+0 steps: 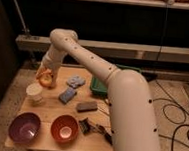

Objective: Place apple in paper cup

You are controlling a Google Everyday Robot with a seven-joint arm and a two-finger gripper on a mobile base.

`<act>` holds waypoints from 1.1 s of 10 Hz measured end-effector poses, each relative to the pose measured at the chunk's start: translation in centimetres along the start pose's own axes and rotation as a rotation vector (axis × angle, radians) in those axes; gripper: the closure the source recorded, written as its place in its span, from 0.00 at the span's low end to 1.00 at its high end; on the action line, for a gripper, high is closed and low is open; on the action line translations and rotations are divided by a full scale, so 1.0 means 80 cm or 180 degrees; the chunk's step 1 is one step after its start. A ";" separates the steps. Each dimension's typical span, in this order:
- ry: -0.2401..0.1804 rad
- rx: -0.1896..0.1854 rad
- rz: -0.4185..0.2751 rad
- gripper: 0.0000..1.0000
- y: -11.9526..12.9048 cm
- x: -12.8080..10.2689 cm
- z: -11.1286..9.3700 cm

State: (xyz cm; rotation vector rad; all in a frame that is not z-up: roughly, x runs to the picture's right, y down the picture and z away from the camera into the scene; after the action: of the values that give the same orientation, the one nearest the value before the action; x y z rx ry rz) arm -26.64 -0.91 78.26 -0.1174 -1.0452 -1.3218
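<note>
We are holding the apple (pixel 47 78) in the gripper (pixel 46 75), lifted above the table's (pixel 51 117) far left part.

The gripper is clenching the fruit from above, so it is hanging clear of the wood. The paper cup (pixel 34 92) is standing upright just in front and slightly left, near but apart, seemingly awaiting the drop. Bowls and blue cloths are lying nearby.

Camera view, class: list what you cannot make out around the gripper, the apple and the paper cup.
- Gripper, above the table's far left: arm end and blur hide the fingers.
- Apple: gripper partly covers it; grip unclear.
- Paper cup: inside too small to judge.
- Orange bowl: pale content unidentifiable.
</note>
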 end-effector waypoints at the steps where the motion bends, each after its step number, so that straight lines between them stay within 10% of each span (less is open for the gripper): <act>1: 0.0046 0.0103 -0.0010 1.00 -0.005 0.002 0.002; 4: 0.0109 0.0430 -0.0144 1.00 -0.031 0.003 0.029; 11: -0.0012 0.0518 -0.0346 1.00 -0.059 -0.004 0.054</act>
State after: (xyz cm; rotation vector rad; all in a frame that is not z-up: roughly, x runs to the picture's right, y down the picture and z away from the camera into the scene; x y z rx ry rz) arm -32.89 0.50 78.30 0.0600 -1.1715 -1.3282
